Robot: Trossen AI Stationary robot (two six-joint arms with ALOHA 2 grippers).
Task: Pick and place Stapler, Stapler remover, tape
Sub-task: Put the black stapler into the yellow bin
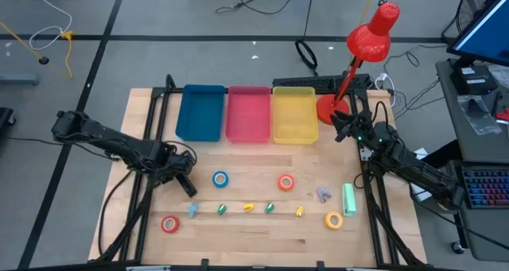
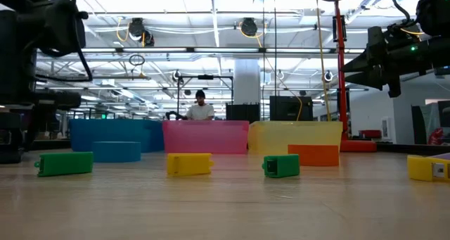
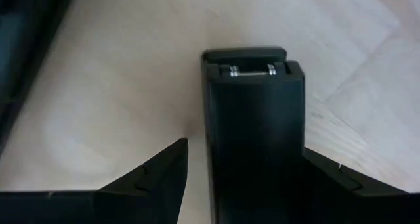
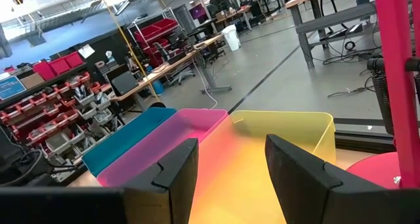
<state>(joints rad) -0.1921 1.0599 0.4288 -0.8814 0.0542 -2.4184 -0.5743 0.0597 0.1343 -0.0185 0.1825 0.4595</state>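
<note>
**High view:** Your left arm (image 1: 119,145) reaches in to the desk's (image 1: 262,239) 9 o'clock side and ends over the black stapler (image 1: 185,185). Your right arm (image 1: 406,164) waits at 2 o'clock, beside the red lamp's (image 1: 371,34) base. Blue (image 1: 200,112), pink (image 1: 249,114) and yellow (image 1: 295,114) trays line the 12 o'clock edge. The blue tape (image 1: 219,178) lies just left of centre and the orange tape (image 1: 285,183) just right of it. The red tape (image 1: 169,223) is at 7 o'clock and the yellow tape (image 1: 334,220) at 4 o'clock. The stapler remover (image 1: 323,195) lies near a pale green block (image 1: 348,199), at 4 o'clock too.

**Low view:** The blue and orange tapes lie in front of the trays. Four small green and yellow bits (image 2: 189,164) stand in a row nearer you. A person (image 2: 200,108) shows far behind.

**Left wrist view:** Your left fingers (image 3: 157,181) are released and straddle the stapler, which lies flat on the desk. A strip of desk shows between one finger and the stapler.

**Right wrist view:** Your right fingers (image 4: 164,178) are released with nothing between them, pointing at the trays.
</note>
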